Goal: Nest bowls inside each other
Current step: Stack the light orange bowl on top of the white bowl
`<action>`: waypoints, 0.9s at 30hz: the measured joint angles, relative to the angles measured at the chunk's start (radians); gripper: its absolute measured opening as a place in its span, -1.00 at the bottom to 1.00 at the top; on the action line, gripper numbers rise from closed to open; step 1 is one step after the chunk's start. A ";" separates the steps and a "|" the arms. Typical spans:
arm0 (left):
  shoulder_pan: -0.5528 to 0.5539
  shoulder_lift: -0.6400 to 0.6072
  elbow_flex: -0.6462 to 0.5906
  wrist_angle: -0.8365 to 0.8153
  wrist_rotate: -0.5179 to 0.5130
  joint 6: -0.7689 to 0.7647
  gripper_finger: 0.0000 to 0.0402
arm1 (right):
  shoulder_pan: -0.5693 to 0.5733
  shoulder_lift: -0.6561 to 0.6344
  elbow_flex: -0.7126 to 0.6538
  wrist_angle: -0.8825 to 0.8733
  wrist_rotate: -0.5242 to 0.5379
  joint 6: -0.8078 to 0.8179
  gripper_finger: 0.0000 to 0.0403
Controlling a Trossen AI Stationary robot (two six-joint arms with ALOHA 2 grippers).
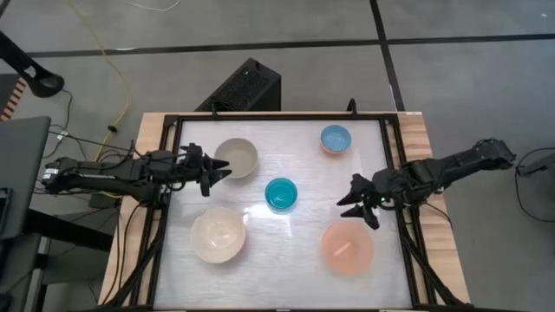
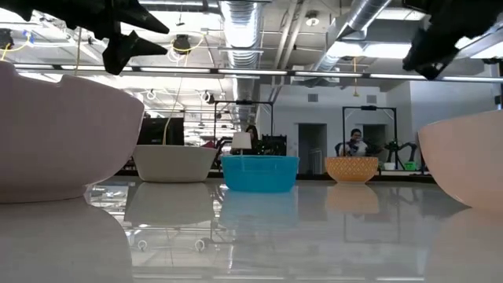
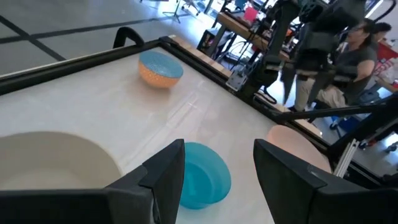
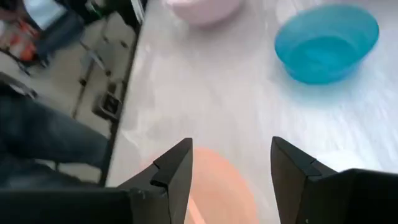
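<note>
Five round plastic bowls lie apart, none nested: grey-beige bowl (image 1: 237,158) beside open left gripper (image 1: 217,171), salmon-pink bowl (image 1: 347,247) beneath open right gripper (image 1: 350,203), teal bowl (image 1: 281,194) between them; cream-white bowl (image 1: 218,235) and light-blue bowl (image 1: 336,138) lie farther off.

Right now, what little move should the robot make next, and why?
Probably lower the right pincer onto the salmon-pink bowl just beside it. Both pincers are open and empty, all five bowls sit apart on the table, and that bowl could go into the cream-white bowl nearby.
</note>
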 joint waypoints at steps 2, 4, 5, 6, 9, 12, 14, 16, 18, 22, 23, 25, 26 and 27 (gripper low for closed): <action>0.000 -0.002 0.000 0.000 0.000 -0.001 -0.10 | 0.000 0.013 0.002 -0.041 -0.001 -0.023 -0.11; 0.000 -0.002 0.000 0.003 0.000 -0.002 -0.10 | -0.003 0.028 0.002 -0.079 -0.001 -0.047 -0.11; 0.000 -0.002 0.000 0.002 0.000 -0.002 -0.10 | -0.005 0.034 0.002 -0.091 -0.001 -0.057 -0.11; 0.000 -0.002 0.000 0.002 0.000 -0.002 -0.10 | -0.009 0.041 0.002 -0.109 -0.001 -0.062 -0.11; 0.000 -0.002 0.000 0.002 0.000 -0.002 -0.10 | -0.008 0.064 0.002 -0.155 -0.001 -0.063 -0.11; 0.000 -0.002 0.000 0.002 0.000 -0.006 -0.10 | -0.006 0.092 0.002 -0.185 -0.004 -0.057 -0.11; 0.000 -0.002 0.000 0.002 0.000 -0.006 -0.10 | -0.006 0.110 0.002 -0.196 -0.004 -0.051 -0.11; 0.000 -0.002 0.000 0.002 0.000 -0.006 -0.10 | -0.006 0.130 0.002 -0.205 -0.004 -0.050 -0.11; 0.000 -0.002 0.000 0.002 0.000 -0.006 -0.10 | -0.006 0.154 0.002 -0.208 -0.009 -0.050 -0.11; 0.000 -0.002 0.000 0.002 0.000 -0.006 -0.10 | -0.006 0.212 -0.001 -0.205 -0.044 -0.050 -0.11; 0.000 -0.002 0.000 0.002 0.000 -0.006 -0.10 | -0.006 0.228 -0.003 -0.201 -0.060 -0.050 -0.11; 0.000 -0.002 0.000 0.002 0.000 -0.006 -0.10 | -0.001 0.260 -0.006 -0.183 -0.082 -0.049 -0.11; 0.000 -0.002 0.000 0.002 0.000 -0.006 -0.10 | 0.004 0.275 -0.006 -0.174 -0.084 -0.049 -0.11; 0.000 -0.002 0.000 0.002 0.000 -0.006 -0.10 | 0.010 0.289 -0.006 -0.164 -0.086 -0.048 -0.11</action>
